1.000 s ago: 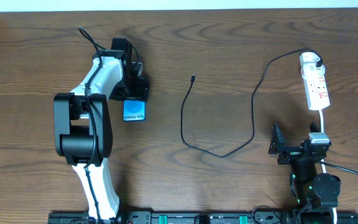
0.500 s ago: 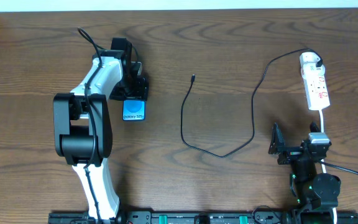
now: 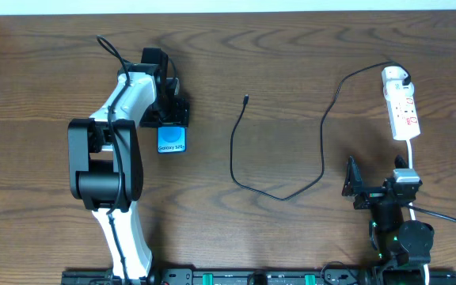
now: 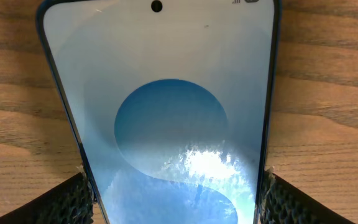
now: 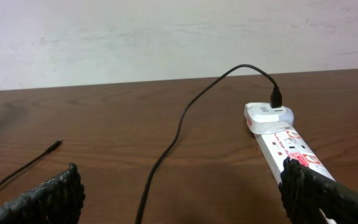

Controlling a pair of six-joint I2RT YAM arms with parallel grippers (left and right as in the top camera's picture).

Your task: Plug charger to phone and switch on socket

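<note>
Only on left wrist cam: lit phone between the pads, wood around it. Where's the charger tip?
Observer: Overhead, the thin black charger cable ends in a small connector tip lying loose, well to the robot's right of the black-edged smartphone.
Operator: Other end plugged in?
Observer: Yes, into the white plug at the far end of the narrow white power strip.
Operator: Right arm?
Observer: Right gripper open and empty, short of the strip.

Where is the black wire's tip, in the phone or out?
Out. The charger tip lies on the table, far from the phone gripped by the left gripper.
</note>
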